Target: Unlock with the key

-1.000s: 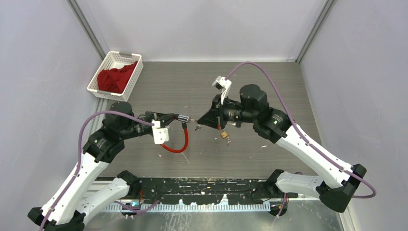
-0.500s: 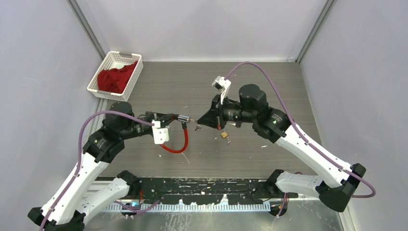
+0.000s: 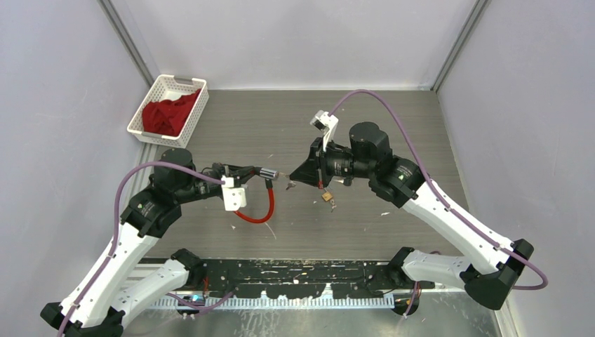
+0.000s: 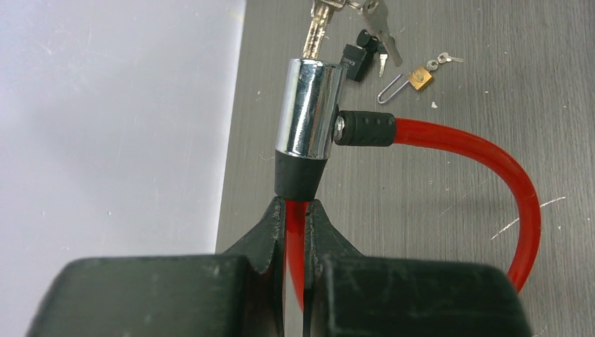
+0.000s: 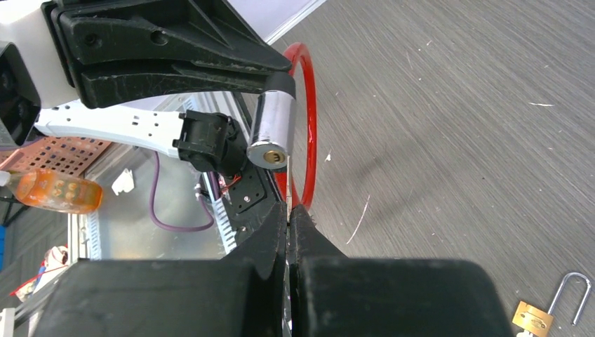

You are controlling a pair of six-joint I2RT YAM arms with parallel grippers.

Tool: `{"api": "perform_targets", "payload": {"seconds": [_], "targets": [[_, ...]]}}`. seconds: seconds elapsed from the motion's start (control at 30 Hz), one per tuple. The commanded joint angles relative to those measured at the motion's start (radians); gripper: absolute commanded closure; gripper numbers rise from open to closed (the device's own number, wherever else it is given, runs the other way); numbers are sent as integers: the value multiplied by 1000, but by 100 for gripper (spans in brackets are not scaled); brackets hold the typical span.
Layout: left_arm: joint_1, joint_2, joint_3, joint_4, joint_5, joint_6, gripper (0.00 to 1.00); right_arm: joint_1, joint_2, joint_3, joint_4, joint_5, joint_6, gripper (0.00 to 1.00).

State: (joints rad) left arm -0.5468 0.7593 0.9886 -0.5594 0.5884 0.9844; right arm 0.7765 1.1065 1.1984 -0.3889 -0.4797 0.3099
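The red cable lock (image 4: pixel 484 151) hangs above the table, its loop running back into a chrome lock cylinder (image 4: pixel 309 105). My left gripper (image 4: pixel 297 203) is shut on the red cable just behind the cylinder's black collar. My right gripper (image 3: pixel 293 175) is shut on the key (image 4: pixel 313 35). The blade points at the cylinder's far end, and more keys (image 4: pixel 379 28) dangle from the same ring. In the right wrist view the right gripper's jaws (image 5: pixel 289 207) are pressed together. Just ahead of them the cylinder's keyhole face (image 5: pixel 269 156) shows with no blade in it, and the key shows there edge-on as a thin pale strip.
A small brass padlock (image 3: pixel 327 197) with its shackle open lies on the table below the right gripper. A white basket (image 3: pixel 201 105) holding red cloth (image 3: pixel 165 116) stands at the back left. Grey walls close in both sides.
The right wrist rocked slightly and came back. The key tip stays at the cylinder's end. The left arm and the lock have not moved.
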Motion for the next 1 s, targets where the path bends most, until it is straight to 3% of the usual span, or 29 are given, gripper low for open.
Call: {"api": "perform_targets", "payload": {"seconds": [0.0, 0.53, 0.97], "targets": [[1, -22, 12, 53, 38, 14, 100, -19, -25, 22, 27, -3, -20, 99], [1, -20, 11, 52, 40, 13, 100, -22, -3, 5, 62, -161, 6, 99], [0, -20, 12, 53, 41, 13, 100, -21, -10, 13, 42, -52, -11, 99]]}}
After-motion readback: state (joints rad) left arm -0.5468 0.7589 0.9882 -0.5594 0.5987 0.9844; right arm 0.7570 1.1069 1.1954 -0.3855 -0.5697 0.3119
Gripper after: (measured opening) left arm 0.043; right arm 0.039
